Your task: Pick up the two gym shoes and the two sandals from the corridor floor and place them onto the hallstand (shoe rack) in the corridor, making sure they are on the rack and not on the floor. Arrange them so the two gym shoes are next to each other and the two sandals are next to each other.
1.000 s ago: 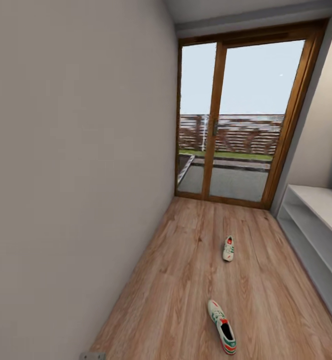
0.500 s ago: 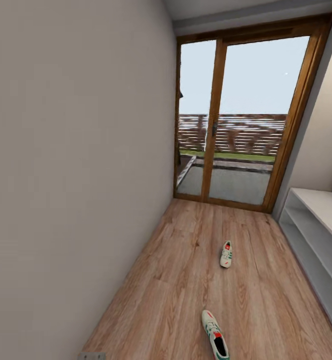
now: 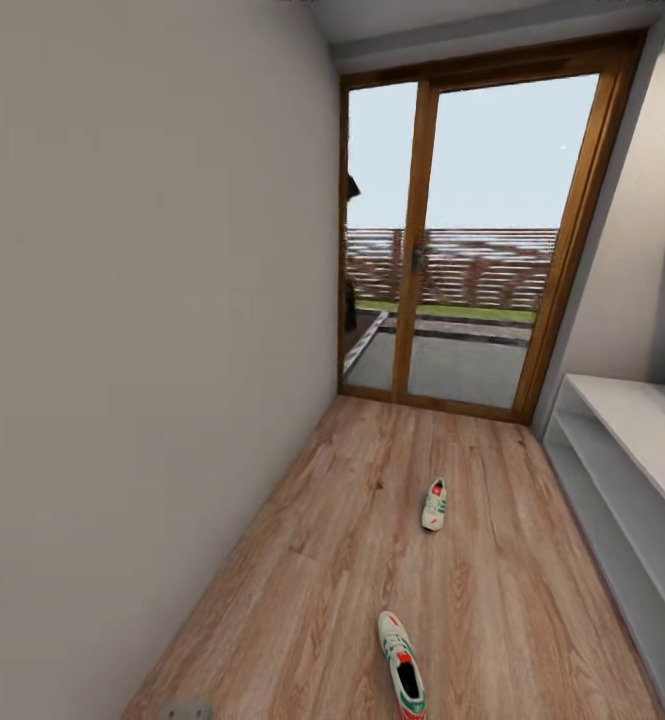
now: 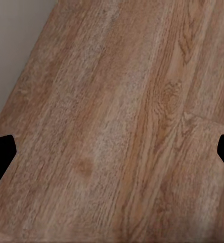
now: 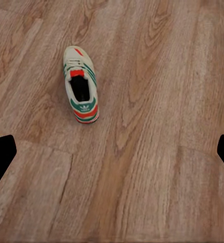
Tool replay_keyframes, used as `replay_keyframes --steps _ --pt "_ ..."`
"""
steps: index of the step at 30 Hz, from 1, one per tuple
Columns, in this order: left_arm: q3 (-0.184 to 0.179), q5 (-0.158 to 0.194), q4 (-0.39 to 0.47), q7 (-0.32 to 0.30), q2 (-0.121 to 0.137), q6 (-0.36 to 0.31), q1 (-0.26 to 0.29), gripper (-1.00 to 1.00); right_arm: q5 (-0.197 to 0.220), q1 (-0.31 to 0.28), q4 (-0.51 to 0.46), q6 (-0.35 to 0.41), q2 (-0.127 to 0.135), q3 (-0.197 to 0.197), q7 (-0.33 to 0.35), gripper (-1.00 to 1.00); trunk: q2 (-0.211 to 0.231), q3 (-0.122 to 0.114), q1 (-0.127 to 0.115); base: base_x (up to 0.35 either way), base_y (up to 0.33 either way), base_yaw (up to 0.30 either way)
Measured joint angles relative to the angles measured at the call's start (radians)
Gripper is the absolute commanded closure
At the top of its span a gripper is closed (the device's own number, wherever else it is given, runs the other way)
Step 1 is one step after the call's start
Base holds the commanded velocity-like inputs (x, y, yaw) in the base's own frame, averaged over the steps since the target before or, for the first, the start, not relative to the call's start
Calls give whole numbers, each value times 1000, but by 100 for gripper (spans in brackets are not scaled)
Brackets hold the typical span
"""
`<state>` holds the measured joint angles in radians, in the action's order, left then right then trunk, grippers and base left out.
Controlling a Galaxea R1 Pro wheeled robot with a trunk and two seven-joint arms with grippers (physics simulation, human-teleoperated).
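Two gym shoes lie apart on the corridor floor [image 3: 492, 600]. The far gym shoe [image 3: 434, 504] is mid-corridor, and the near gym shoe [image 3: 402, 668] reaches the head view's bottom edge. The hallstand [image 3: 622, 450] runs along the right wall with its flat top and lower tier bare. The sandals are out of view. My right gripper [image 5: 112, 154] hangs open above the planks, and the near gym shoe [image 5: 81, 84] lies a little beyond it with its heel toward the camera. My left gripper [image 4: 114, 154] is open over bare wood floor [image 4: 117, 101].
A wood-framed glass door [image 3: 462, 250] closes the corridor's far end. A plain grey wall [image 3: 122, 350] runs along the left, with a small part of my left gripper showing near its base. Open floor lies between the shoes and the hallstand.
The head camera has shifted, so the whole picture has slid left and the near shoe sits lower at the bottom edge. The shoes themselves have not moved.
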<state>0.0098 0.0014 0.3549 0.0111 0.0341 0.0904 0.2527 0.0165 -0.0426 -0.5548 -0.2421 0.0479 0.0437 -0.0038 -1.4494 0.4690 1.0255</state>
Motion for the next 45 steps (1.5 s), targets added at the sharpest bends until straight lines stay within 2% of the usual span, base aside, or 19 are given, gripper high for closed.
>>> replay_keyframes --steps 6,16,23,27,31,33,39,45 --pt "0 0 0 0 1 0 0 -100 -1 0 0 -1 0 -2 1 -100 0 0 0 -229 -149 0" --pt "0 0 8 0 0 1 1 -100 0 0 -6 -1 -1 -5 4 -100 0 0 0 -17 -9 0" --pt "-1 13 6 -7 -8 72 16 -100 -2 -1 -16 0 -2 -2 0 -100 0 0 0 0 0 0" --pt "-2 32 20 -12 -13 86 63 -100 -4 -16 -89 1 -2 -2 -1 -100 0 0 0 0 0 0" --pt "-3 39 20 -13 -14 86 136 -100 -6 -41 -155 4 -1 -2 -1 -100 0 0 0 0 0 0" --pt "-4 40 19 -13 -14 86 155 -100 -6 -50 -167 6 -1 -2 -1 -100 0 0 0 0 0 0" --pt "-3 43 11 -10 -15 77 249 -100 -11 -136 -202 12 -2 -3 -1 -100 0 0 0 0 0 0" --pt "-2 44 7 -13 -18 54 290 -100 -22 -234 -208 48 -2 -3 -19 -100 0 0 0 0 0 0"
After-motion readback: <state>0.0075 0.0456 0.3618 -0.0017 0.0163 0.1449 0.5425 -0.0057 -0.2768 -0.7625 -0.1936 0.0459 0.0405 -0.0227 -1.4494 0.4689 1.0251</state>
